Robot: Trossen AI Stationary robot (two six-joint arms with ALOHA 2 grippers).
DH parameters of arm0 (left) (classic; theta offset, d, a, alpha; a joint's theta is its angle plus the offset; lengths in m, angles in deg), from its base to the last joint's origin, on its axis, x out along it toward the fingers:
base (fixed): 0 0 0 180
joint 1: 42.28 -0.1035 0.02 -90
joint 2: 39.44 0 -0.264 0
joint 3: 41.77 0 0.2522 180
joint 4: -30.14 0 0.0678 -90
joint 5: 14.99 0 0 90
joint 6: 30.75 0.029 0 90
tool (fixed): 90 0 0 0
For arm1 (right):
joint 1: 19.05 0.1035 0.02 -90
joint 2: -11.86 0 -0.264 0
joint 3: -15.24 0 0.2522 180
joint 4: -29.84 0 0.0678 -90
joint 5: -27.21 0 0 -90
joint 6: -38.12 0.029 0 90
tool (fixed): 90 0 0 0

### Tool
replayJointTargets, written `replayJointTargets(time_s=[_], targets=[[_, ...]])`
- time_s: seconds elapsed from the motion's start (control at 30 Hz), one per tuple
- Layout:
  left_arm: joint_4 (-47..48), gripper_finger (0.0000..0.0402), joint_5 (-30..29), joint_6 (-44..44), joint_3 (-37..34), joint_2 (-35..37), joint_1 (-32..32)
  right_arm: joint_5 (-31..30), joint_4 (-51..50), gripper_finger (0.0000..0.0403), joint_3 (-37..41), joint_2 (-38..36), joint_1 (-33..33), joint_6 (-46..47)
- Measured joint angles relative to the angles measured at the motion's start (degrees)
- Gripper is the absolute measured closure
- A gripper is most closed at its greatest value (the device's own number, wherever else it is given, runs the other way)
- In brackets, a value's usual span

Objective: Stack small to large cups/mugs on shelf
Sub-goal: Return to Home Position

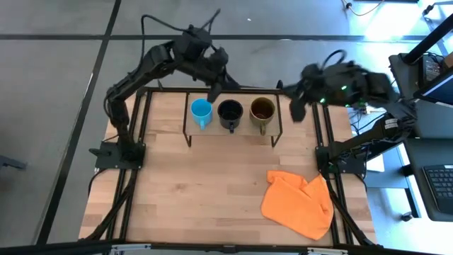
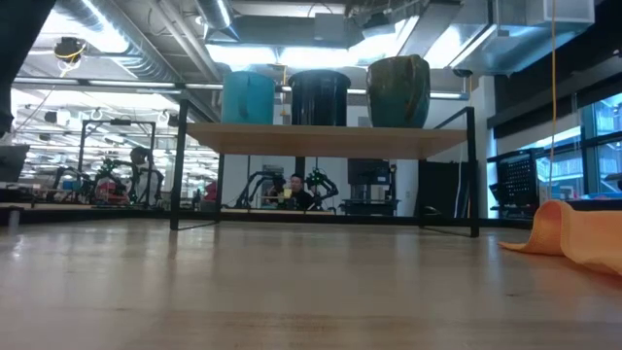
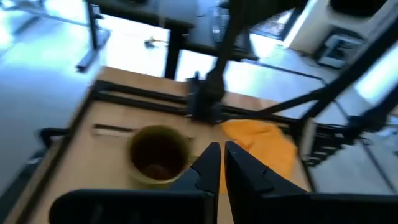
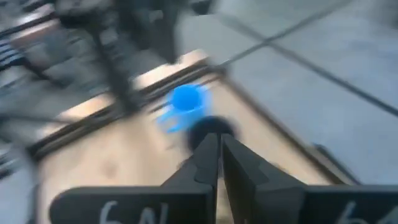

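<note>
Three mugs stand upright in a row on the shelf (image 1: 233, 131), a light-wood board on black legs at the table's far side. From the left they are the light blue mug (image 1: 202, 112), the black mug (image 1: 230, 113) and the olive-brown mug (image 1: 262, 110). The low view shows the same row: blue (image 2: 248, 97), black (image 2: 320, 97), olive (image 2: 398, 92) on the board (image 2: 321, 141). My left gripper (image 1: 214, 89) hovers above the shelf's far edge, shut and holding nothing (image 3: 222, 155). My right gripper (image 1: 296, 108) hangs in the air just right of the shelf, also shut (image 4: 219, 149).
A crumpled orange cloth (image 1: 299, 204) lies on the table's near right part, also visible in the low view (image 2: 573, 233). The wooden tabletop (image 1: 184, 191) in front of the shelf is bare. Black frame rails run along the table's left and right sides.
</note>
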Motion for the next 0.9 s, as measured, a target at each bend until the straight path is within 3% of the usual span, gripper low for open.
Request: replayJointTargets(time_s=[0.23, 0.33, 0.47, 0.6, 0.73, 0.8, 0.9], targets=[[-3.2, 0.0386, -4.6, -6.4, -2.2, 0.2, 6.9, 25.8, 25.2, 0.0380, 14.9, -0.6, -2.7, -9.9], [-5.5, 0.0386, -8.1, -10.2, -2.7, 0.7, 9.4, 34.2, 30.1, 0.0380, 20.7, -1.9, -6.1, -9.6], [-11.6, 0.0386, -13.7, -12.4, -2.5, 3.9, 12.4, 40.6, 35.1, 0.0380, 28.8, -5.9, -10.1, -8.2], [-10.6, 0.0386, -27.3, -11.8, -3.4, 6.9, 16.7, 44.4, 44.4, 0.0380, 36.6, -13.3, -13.6, -6.8], [-18.9, 0.0386, -38.8, -12.6, -14.4, 10.8, 20.9, 44.1, 51.7, 0.0380, 43.3, -20.9, -17.4, -7.0], [-28.9, 0.0386, -38.3, -12.7, -23.3, 13.1, 21.6, 44.2, 53.3, 0.0380, 45.4, -23.9, -19.6, -7.1], [-47.3, 0.0386, -29.3, -14.8, -35.7, 16.4, 19.6, 44.3, 54.3, 0.0380, 47.8, -27.2, -22.6, -6.5]])
